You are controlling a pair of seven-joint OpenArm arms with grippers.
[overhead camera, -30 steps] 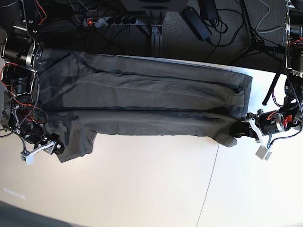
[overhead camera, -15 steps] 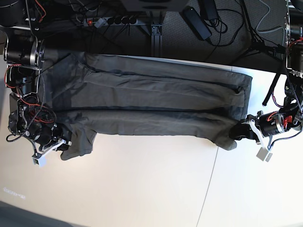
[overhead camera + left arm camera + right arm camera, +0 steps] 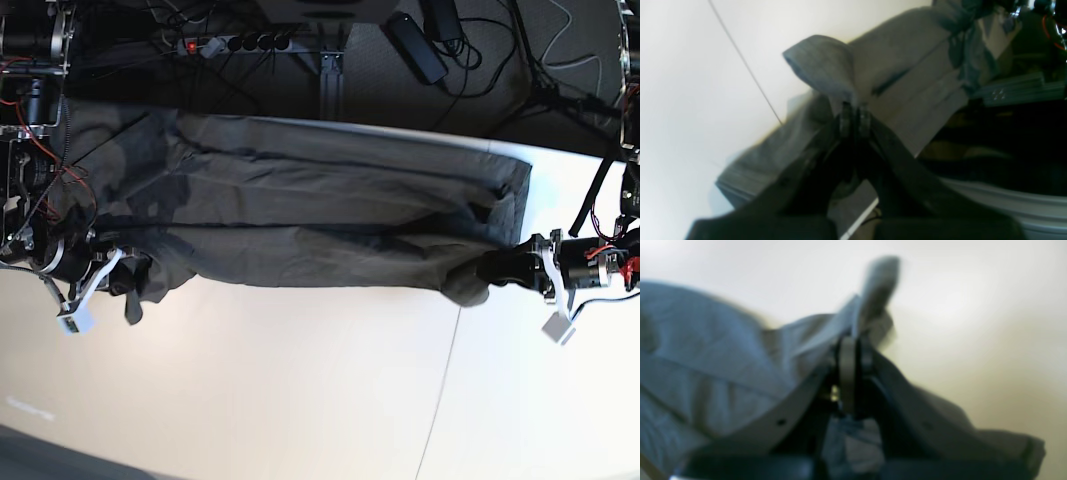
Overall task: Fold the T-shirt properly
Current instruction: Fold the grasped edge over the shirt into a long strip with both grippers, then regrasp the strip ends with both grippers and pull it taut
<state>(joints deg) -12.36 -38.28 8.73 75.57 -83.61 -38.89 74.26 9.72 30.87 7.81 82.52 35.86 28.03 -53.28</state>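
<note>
White table (image 3: 300, 400) bears T-shirt (image 3: 320, 210), pinched between left gripper (image 3: 497, 270) and right gripper (image 3: 128, 282).

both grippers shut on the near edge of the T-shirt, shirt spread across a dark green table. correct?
One thing is off: the table is white, not dark green, as the base view shows. The rest holds: the left gripper and the right gripper are each shut on the near edge of the T-shirt, which lies spread across it.
</note>
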